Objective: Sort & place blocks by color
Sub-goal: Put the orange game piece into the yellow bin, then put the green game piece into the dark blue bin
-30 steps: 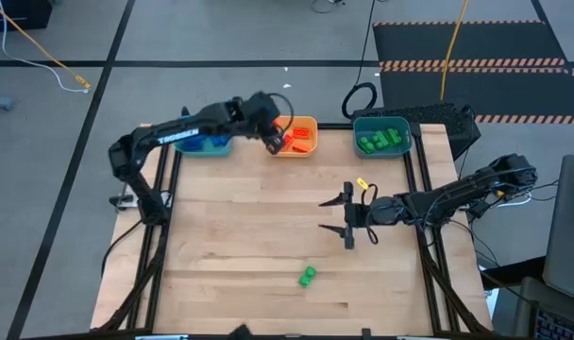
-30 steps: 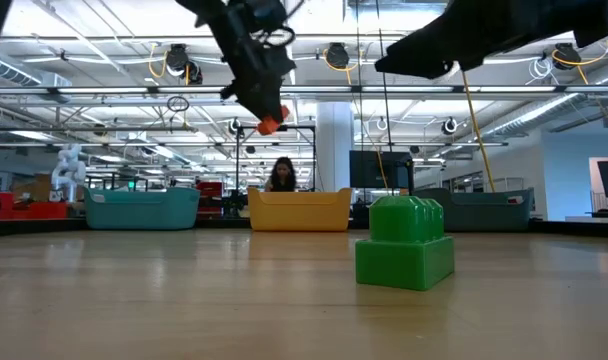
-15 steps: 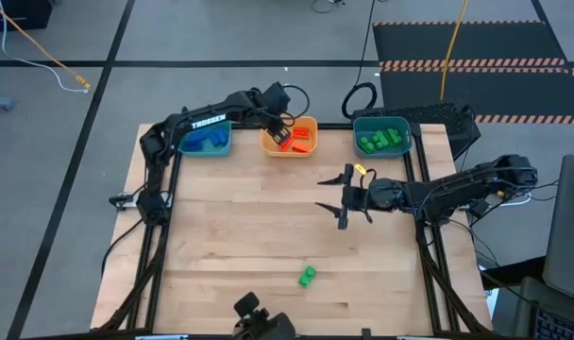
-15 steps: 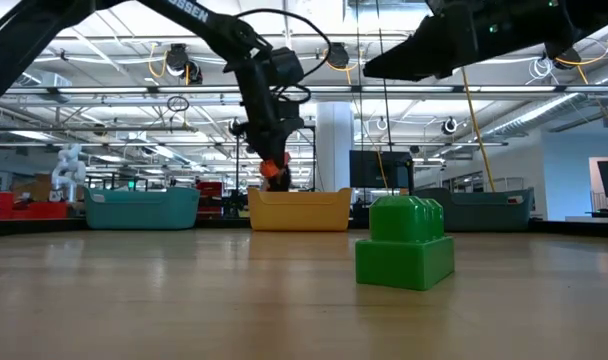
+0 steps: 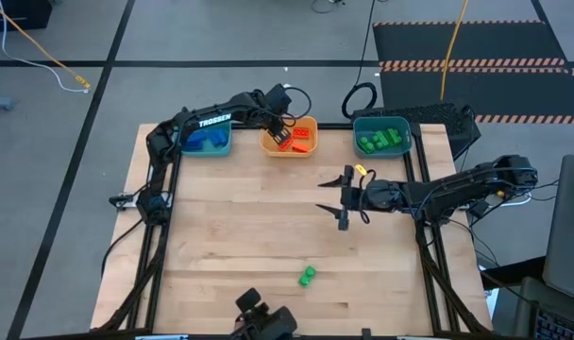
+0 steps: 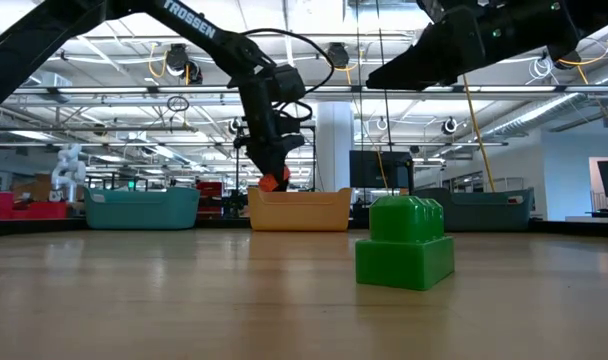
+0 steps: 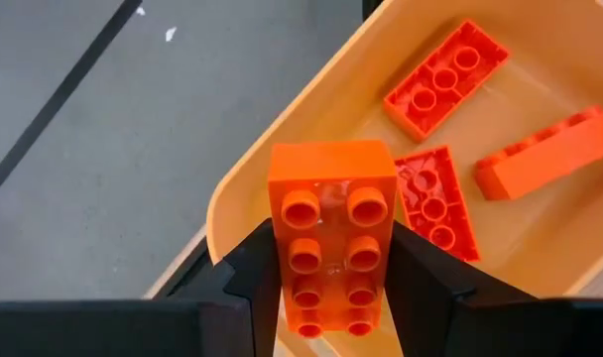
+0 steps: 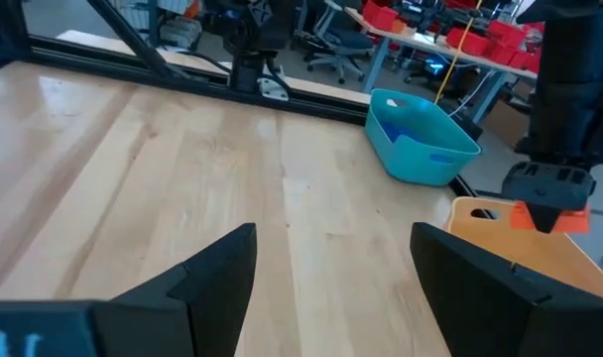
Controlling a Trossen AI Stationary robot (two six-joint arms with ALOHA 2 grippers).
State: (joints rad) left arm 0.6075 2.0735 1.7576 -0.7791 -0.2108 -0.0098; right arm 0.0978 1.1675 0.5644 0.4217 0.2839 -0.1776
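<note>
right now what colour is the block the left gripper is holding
Orange-red. The block sits clamped in the left gripper above the orange tray; the left wrist view shows it best.

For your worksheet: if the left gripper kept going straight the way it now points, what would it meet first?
Probably the orange tray: the left gripper, shut on an orange block, points down into the tray, with loose orange blocks lying farther inside. Depth is uncertain.

light: bright and even, coming from ceiling lamps [image 6: 179,62] seen in the low view
shadows: soft and short on the table [image 5: 249,236]
glare: a pale shine on the wood in the right wrist view
focus: green block [image 6: 404,243] sharp, the room behind a little soft
</note>
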